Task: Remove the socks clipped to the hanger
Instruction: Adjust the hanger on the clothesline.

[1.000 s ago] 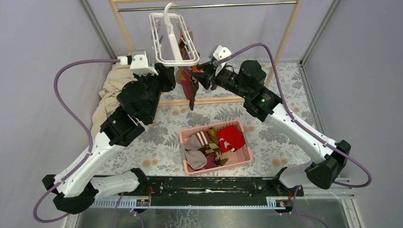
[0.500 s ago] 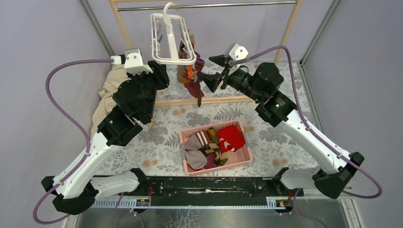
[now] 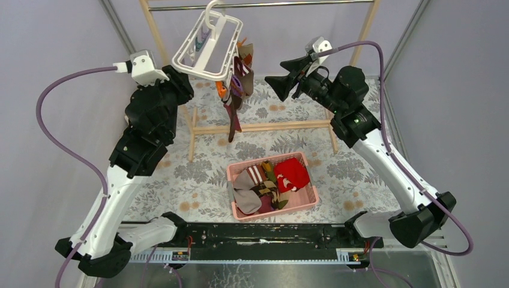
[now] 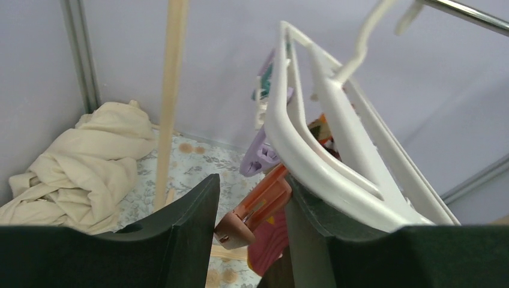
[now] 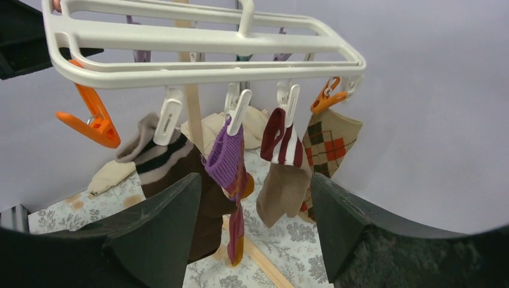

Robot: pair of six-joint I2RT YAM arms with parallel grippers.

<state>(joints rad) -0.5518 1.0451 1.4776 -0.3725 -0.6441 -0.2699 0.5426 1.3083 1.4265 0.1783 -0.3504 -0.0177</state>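
The hanger point(image 3: 198, 69) is hung by its hook on the metal rail point(image 3: 288, 5) of the wooden frame point(image 3: 264, 127), above the far left part of the table point(image 3: 198, 180). From above, its long axis is seen to run from near left to far right, and its body lies off to the near left of the hook, canted rather than level. The socks point(image 3: 233, 99) are clipped along its right long side and hang straight down. Only from the right wrist are they told apart: a brown sock with black-and-white bands point(image 5: 162, 159), a purple sock point(image 5: 228, 159), a beige sock with a maroon-striped cuff point(image 5: 282, 180) and an argyle sock point(image 5: 330, 144), each hung from a clip. In that view the hanger is stretched broadside across the picture. The right gripper point(image 5: 255, 180) is held wide open with nothing in it, near the socks but apart from them. The left gripper point(image 4: 252, 186) is set at the hanger's near-left end. In its own view the jaws are seen part open, an orange clip point(image 4: 261, 201) lies in the gap and the white rim runs along the right finger, but whether anything is gripped cannot be told. A cream cloth point(image 4: 78, 162) heaped by the table's left edge is shown by both wrist views. A pink basket point(image 3: 276, 210) holding other socks point(image 3: 292, 174) is placed by the middle of the near edge.
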